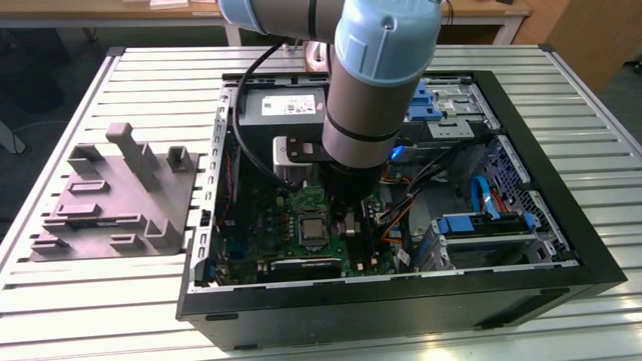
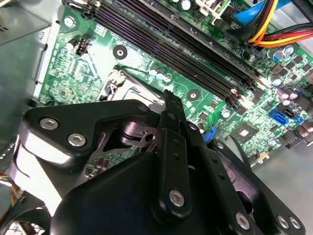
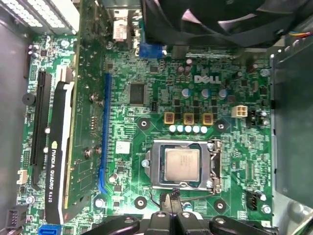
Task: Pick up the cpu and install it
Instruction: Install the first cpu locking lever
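Observation:
The cpu (image 3: 182, 164), a small square chip with a silvery-grey top, lies flat inside the metal-framed socket (image 3: 213, 166) of the green motherboard (image 3: 161, 93) in the first wrist view. My gripper (image 3: 171, 199) hovers just off one edge of the socket, fingers together, with nothing between them. In the exterior view the arm reaches down into the open computer case (image 1: 561, 263), and the gripper (image 1: 348, 226) stands right beside the socket (image 1: 310, 228). In the second wrist view the black fingers (image 2: 168, 105) point down at the socket's frame (image 2: 120, 78).
A grey tray (image 1: 110, 199) with upright posts rests on the slatted table at the exterior view's left. Inside the case are a grey power-supply box (image 1: 291, 105), a black fan (image 3: 220, 19), a graphics card (image 3: 58, 161), memory slots (image 2: 195, 54), coloured cables (image 2: 274, 29) and blue drive brackets (image 1: 482, 223).

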Controlling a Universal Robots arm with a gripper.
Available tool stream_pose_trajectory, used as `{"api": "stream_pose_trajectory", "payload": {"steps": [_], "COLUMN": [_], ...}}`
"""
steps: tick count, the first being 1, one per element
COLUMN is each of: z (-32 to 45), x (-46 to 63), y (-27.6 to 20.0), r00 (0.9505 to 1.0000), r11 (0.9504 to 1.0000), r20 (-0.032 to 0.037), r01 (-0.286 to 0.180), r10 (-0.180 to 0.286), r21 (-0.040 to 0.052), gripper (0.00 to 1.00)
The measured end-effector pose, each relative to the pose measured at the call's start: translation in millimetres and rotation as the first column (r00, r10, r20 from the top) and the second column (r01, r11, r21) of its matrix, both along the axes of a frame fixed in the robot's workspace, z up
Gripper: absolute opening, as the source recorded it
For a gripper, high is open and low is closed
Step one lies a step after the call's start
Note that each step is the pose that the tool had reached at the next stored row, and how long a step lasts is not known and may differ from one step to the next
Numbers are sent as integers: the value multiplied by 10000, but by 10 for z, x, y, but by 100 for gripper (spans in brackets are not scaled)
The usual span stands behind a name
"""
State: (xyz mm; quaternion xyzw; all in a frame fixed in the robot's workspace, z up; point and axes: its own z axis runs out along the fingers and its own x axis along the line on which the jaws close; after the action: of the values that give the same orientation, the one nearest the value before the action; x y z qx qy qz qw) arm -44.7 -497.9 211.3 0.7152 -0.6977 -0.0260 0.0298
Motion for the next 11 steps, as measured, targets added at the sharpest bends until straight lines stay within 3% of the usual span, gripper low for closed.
{"api": "stream_pose_trajectory", "payload": {"steps": [11], "z": [-82], "x": [-1], "y": [-86], "r00": [9995], "r11": [9995], "r20": [0], "r01": [-321], "r10": [321], "r21": [0], "gripper": [11]}}
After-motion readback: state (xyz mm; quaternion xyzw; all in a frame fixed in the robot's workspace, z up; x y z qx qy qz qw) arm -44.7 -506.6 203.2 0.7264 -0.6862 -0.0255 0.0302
